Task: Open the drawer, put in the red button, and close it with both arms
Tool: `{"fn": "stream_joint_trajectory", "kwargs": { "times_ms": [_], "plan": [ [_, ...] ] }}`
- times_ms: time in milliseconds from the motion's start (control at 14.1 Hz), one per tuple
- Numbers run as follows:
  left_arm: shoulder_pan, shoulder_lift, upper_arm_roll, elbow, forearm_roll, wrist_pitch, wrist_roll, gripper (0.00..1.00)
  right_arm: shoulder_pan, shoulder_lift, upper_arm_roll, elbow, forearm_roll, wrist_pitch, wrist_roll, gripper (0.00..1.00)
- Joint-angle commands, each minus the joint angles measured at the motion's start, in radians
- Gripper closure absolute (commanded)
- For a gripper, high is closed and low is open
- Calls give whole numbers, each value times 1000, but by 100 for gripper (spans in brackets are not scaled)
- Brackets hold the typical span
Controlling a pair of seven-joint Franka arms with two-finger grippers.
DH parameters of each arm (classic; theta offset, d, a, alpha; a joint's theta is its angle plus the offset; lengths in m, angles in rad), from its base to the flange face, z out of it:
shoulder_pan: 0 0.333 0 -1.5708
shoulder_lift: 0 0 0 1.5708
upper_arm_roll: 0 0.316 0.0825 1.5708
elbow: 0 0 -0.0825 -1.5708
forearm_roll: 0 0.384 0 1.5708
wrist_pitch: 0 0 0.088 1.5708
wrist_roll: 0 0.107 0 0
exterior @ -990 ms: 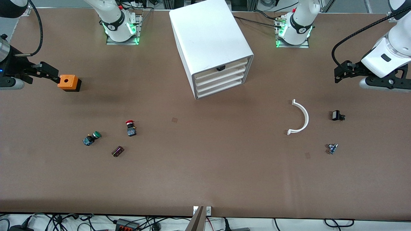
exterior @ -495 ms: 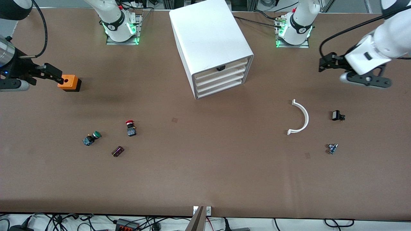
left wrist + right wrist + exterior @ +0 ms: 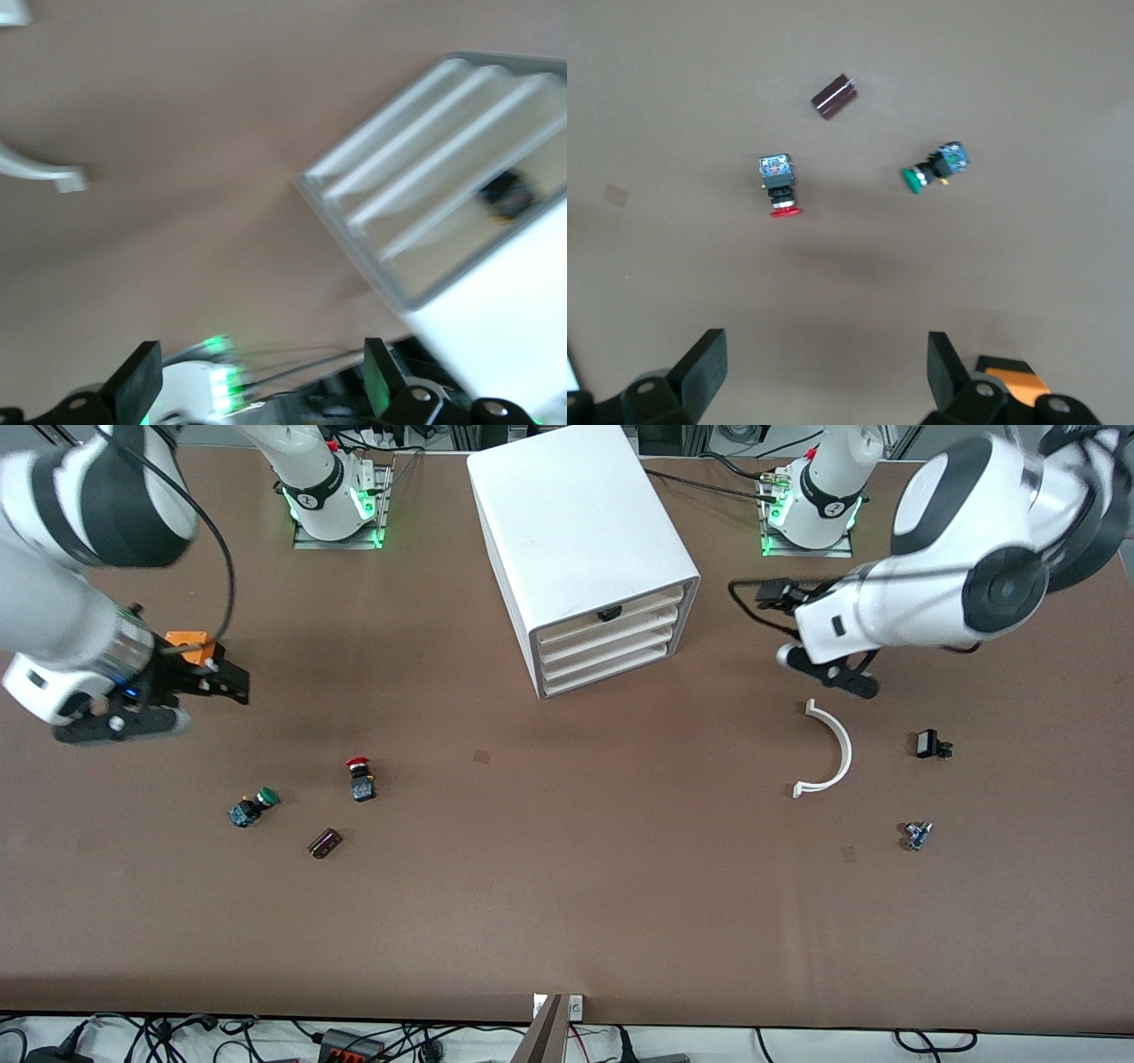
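The white four-drawer cabinet (image 3: 585,540) stands at the middle of the table with every drawer shut. The drawer (image 3: 611,631) is second from the top, under the one with the black clip (image 3: 608,613). It also shows in the left wrist view (image 3: 452,168). The red button (image 3: 359,778) lies on the table toward the right arm's end, and shows in the right wrist view (image 3: 778,186). My right gripper (image 3: 226,682) is open and empty over the table beside the orange box (image 3: 188,641). My left gripper (image 3: 771,593) is open and empty beside the cabinet's front.
A green-capped button (image 3: 252,808) and a dark brown block (image 3: 324,843) lie near the red button. A white curved piece (image 3: 800,787), a small black part (image 3: 930,744) and a small blue part (image 3: 917,834) lie toward the left arm's end.
Both arms have swung inward. The left gripper moved from the table's end toward the cabinet's front. The right gripper moved past the orange box toward the buttons. Nothing on the table moved.
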Motion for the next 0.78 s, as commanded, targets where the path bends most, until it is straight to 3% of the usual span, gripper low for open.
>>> {"fn": "stream_joint_trajectory", "kwargs": {
  "times_ms": [0, 141, 566, 707],
  "plan": [
    [15, 102, 3, 19, -167, 28, 41, 0, 43, 91, -3, 31, 9, 43, -1, 0],
    [15, 153, 2, -17, -254, 70, 137, 0, 83, 151, -3, 34, 12, 98, 4, 0],
    [31, 161, 0, -338, -618, 304, 583, 1, 142, 362, -3, 33, 62, 263, 5, 0],
    [28, 176, 0, -398, -697, 325, 701, 18, 149, 401, -3, 30, 58, 283, 2, 0]
  ]
}}
